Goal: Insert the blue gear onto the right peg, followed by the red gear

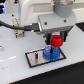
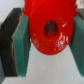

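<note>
In the exterior view my gripper (image 1: 57, 41) is shut on the red gear (image 1: 57, 41) and holds it just above the blue gear (image 1: 50, 53). The blue gear lies on the black-bordered white plate (image 1: 34, 59), at its right end; the right peg's tip shows in the blue gear's centre hole. A shorter pin (image 1: 37, 56) stands on the plate to the exterior view's left. In the wrist view the red gear (image 2: 50, 29) fills the middle, its dark centre hole showing, clamped between two green pads (image 2: 21, 44).
The plate rests on a white table (image 1: 15, 45). The arm's white body (image 1: 37, 12) and a black cable (image 1: 10, 23) hang over the back of the table. A dark floor lies beyond the table's near edge.
</note>
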Available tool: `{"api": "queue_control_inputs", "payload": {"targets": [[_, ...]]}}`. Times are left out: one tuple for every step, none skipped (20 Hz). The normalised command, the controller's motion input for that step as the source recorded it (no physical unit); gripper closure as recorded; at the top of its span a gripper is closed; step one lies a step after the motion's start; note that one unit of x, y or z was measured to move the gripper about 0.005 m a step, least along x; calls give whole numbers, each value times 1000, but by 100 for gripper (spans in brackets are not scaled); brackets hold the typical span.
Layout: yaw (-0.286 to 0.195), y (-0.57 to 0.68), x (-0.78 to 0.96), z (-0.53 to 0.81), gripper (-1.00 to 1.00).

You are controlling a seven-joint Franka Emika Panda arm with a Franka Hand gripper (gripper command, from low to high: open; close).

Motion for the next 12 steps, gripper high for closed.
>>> {"api": "queue_control_inputs", "payload": {"targets": [[0,-118,346,-43,100],[0,-94,354,-74,100],[0,-110,311,-91,100],[0,-43,189,-86,100],[0,-3,208,-148,100],[0,5,136,-121,100],[0,-22,135,-149,100],[0,-19,120,-136,100],[0,8,82,-182,100],[0,3,84,-191,100],[0,-10,77,-250,100],[0,-40,14,-503,100]]}}
